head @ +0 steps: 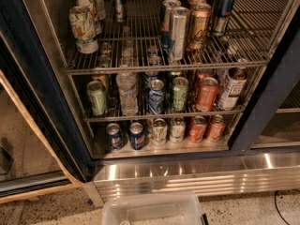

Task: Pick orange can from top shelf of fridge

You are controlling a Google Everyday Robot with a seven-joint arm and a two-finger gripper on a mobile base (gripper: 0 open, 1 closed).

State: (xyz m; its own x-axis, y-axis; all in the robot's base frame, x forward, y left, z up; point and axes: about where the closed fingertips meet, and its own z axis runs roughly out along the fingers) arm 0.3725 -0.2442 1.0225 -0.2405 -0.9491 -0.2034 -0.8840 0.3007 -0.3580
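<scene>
Clear plastic bin at 6 o'clock, hard against the bottom edge, on speckled floor. Just above, stainless base panel of fridge, dark frame at 9 and 3 o'clock. At 1 o'clock, orange can, upright on top shelf, at front of a row of similar cans. Close on its left, touching or nearly so, tall silver-and-blue can, a little nearer the front rail. Just right and further back, tall blue can. At 11 o'clock on same rack, white-and-green cans, well apart from orange can. Middle rack, around centre: green can, water bottle, red-orange soda can. Lowest row toward 6 o'clock: blue cans at left, red-orange pair at right. No gripper in frame; cannot tell whether spread or pressed together.
</scene>
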